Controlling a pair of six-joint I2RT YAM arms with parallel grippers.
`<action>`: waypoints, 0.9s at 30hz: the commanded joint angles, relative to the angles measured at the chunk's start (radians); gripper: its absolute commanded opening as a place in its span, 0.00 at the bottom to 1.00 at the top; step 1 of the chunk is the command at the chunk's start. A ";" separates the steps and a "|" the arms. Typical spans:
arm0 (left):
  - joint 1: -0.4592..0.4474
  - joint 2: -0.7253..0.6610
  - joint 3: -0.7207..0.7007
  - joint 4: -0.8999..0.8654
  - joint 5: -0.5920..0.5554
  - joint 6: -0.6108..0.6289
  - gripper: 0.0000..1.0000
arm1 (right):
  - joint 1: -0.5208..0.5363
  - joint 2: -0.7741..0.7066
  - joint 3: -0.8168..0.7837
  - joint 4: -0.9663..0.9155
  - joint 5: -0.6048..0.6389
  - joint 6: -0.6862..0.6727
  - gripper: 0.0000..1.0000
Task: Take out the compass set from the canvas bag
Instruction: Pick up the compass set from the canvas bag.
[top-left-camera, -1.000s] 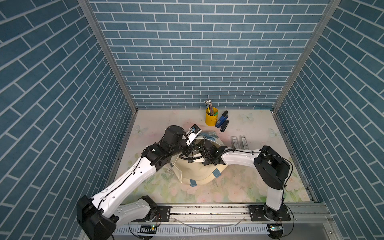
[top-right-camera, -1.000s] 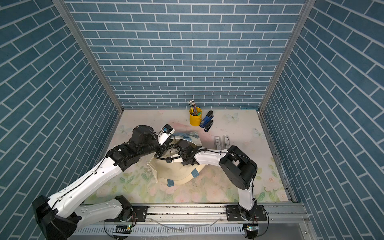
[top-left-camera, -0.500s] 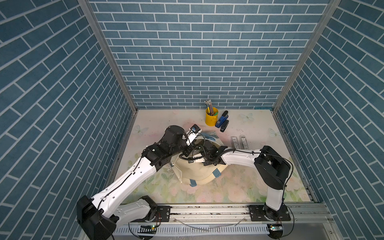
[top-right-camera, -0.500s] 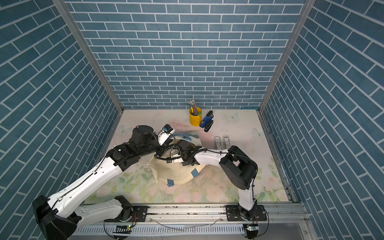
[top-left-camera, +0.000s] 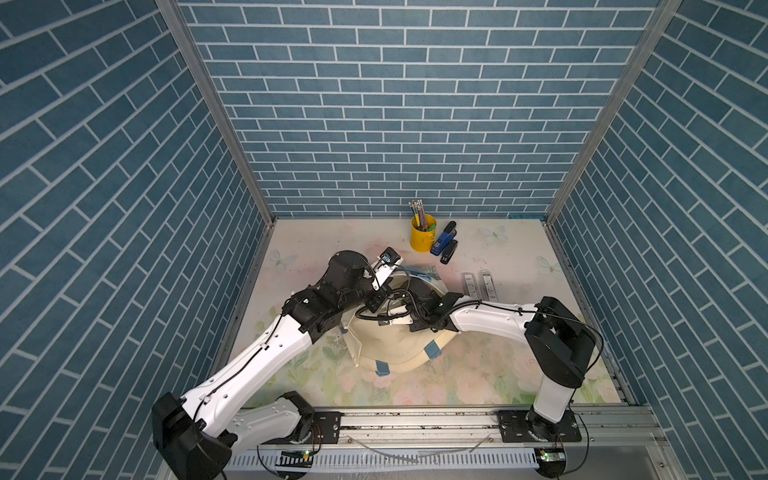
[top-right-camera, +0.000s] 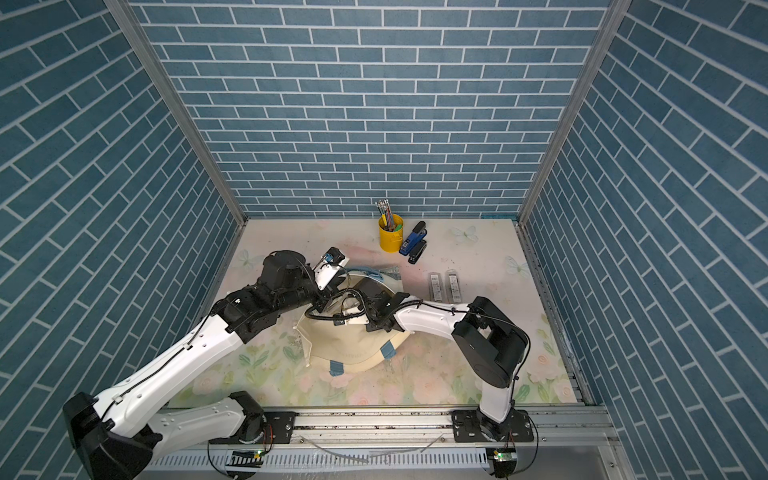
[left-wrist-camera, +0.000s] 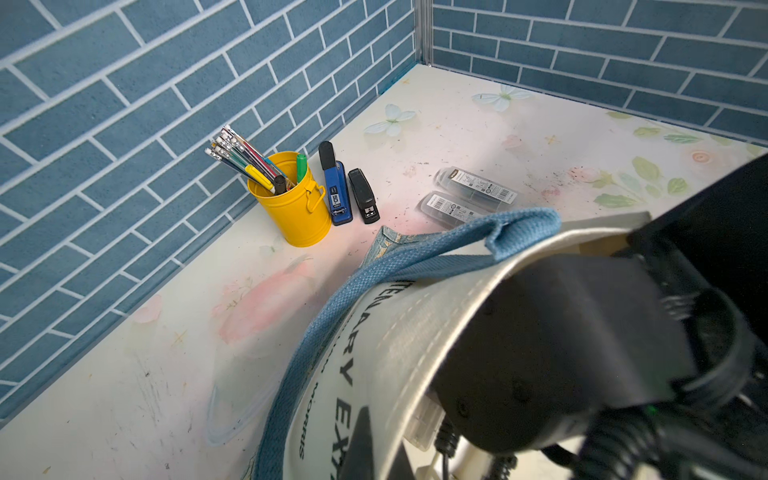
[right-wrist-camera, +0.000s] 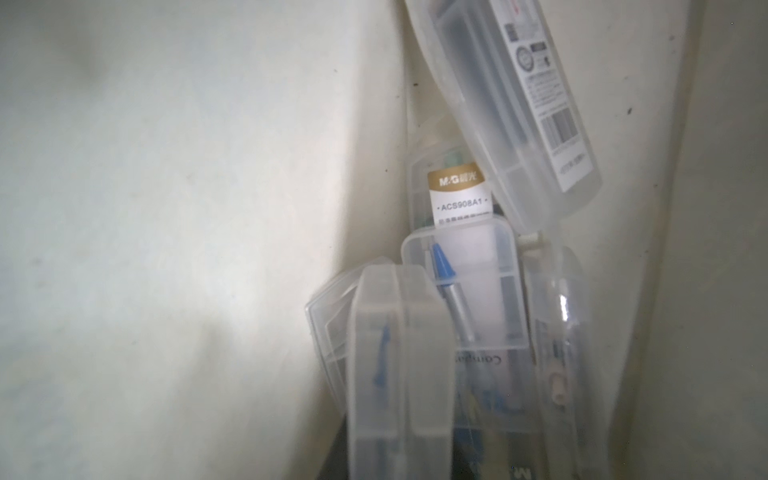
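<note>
The cream canvas bag (top-left-camera: 395, 345) (top-right-camera: 353, 345) lies mid-table, its mouth open upwards. My left gripper (top-left-camera: 375, 304) (left-wrist-camera: 380, 453) is shut on the bag's upper rim (left-wrist-camera: 415, 332) and holds the mouth up beside the blue strap (left-wrist-camera: 332, 299). My right arm (top-left-camera: 482, 322) reaches into the mouth, so its fingertips are hidden in both top views. Inside, the right wrist view shows several clear compass set cases (right-wrist-camera: 461, 266). The nearest compass set (right-wrist-camera: 395, 374) stands edge-on, and my right gripper (right-wrist-camera: 399, 419) is shut on its flat sides.
A yellow pencil cup (top-left-camera: 423, 233), a blue stapler (top-left-camera: 444, 241) and a black stapler (top-left-camera: 449, 252) stand at the back. Two clear cases (top-left-camera: 478, 286) lie on the table right of the bag. Brick walls close three sides.
Both arms hold nearly the same place. My right gripper's jaws have narrowed inside the bag. The left gripper's hold on the rim is unchanged.
</note>
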 joint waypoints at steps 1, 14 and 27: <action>-0.002 -0.024 -0.002 0.046 -0.004 -0.005 0.00 | 0.016 -0.108 -0.054 0.055 -0.062 0.064 0.17; -0.001 -0.032 -0.009 0.051 -0.021 -0.019 0.00 | 0.031 -0.287 -0.182 0.110 -0.178 0.107 0.14; -0.001 -0.040 -0.025 0.069 -0.045 -0.029 0.00 | 0.106 -0.535 -0.075 -0.013 -0.255 0.252 0.12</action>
